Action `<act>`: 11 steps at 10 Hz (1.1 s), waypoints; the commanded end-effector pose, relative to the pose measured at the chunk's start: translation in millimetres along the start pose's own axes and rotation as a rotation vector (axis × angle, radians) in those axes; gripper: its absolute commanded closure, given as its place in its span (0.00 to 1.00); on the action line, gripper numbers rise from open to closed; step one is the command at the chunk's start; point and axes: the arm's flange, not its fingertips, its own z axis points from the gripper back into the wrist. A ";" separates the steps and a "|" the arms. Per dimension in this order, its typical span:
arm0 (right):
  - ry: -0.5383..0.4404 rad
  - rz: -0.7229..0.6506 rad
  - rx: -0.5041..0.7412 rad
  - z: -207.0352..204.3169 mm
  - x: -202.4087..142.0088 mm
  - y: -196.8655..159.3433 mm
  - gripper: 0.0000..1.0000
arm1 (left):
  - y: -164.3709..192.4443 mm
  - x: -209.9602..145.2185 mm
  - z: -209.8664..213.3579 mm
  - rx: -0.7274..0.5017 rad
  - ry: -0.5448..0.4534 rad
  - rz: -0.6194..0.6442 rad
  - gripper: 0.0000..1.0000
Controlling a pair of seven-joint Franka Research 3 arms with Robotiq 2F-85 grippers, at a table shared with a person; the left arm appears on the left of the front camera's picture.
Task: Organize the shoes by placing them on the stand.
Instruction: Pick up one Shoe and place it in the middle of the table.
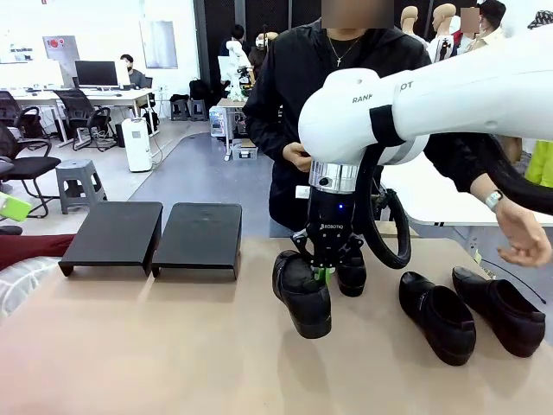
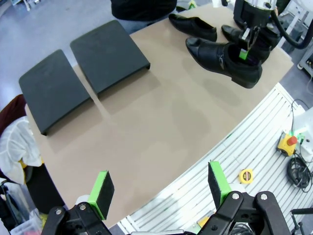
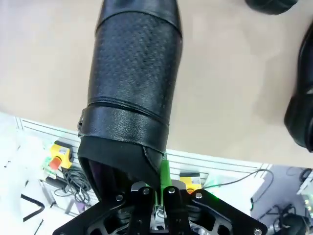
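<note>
Right tool [image 1: 324, 275] is clamped tight on the rear rim of a glossy black leather dress shoe [image 1: 302, 298], pinching it from inside and out. The shoe hangs toe-low and looks clear of the tan worktop [image 1: 173, 354], near its middle. Over on the robot's left sits the stand [image 1: 199, 235], two low matte-black sloped platforms side by side, both bare. Another shoe [image 1: 352, 277] stands just behind the right tool, while a third shoe [image 1: 441, 316] and a fourth shoe [image 1: 501, 309] lie side by side on the robot's right, near a person's hand [image 1: 527, 235]. Left tool [image 2: 160, 188] hovers with jaws wide and nothing between them, above the worktop's near edge.

So the job in hand looks like the carry across to the nearer platform. That is a thin pinch on soft leather, so the shoe could swing or slip, and a smooth, unhurried sweep is the way. Keep the drooping toe high enough to clear the platform's edge. Aim for one half of the platform, leaving room for its partner. Level the sole onto the slope and let go only once it rests there.
</note>
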 end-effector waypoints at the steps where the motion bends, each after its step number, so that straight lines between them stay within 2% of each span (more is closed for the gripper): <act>1: -0.026 -0.026 -0.023 -18.6 -4.9 37.5 1.00 | 0.9 0.0 -1.1 -0.007 -0.010 -0.001 0.00; 2: -0.120 -0.046 -0.032 -40.6 -12.7 82.8 1.00 | 0.9 0.0 -1.1 -0.007 -0.010 -0.001 0.00; 3: -0.143 -0.112 -0.040 -66.6 -12.1 121.6 1.00 | 0.9 0.0 -1.1 -0.007 -0.010 -0.001 0.00; 4: -0.112 -0.101 -0.053 -91.6 -6.8 149.2 1.00 | 0.9 0.0 -1.1 -0.007 -0.010 -0.001 0.00; 5: -0.087 -0.180 -0.091 -118.7 8.3 170.2 1.00 | 0.9 0.0 -1.1 -0.007 -0.010 -0.001 0.00; 8: -0.085 -0.171 0.039 -144.2 25.1 196.7 1.00 | 0.9 0.0 -1.1 -0.007 -0.010 -0.001 0.00; 11: -0.055 -0.170 0.074 -148.1 27.1 192.0 1.00 | 0.9 0.0 -1.1 -0.007 -0.010 -0.001 0.00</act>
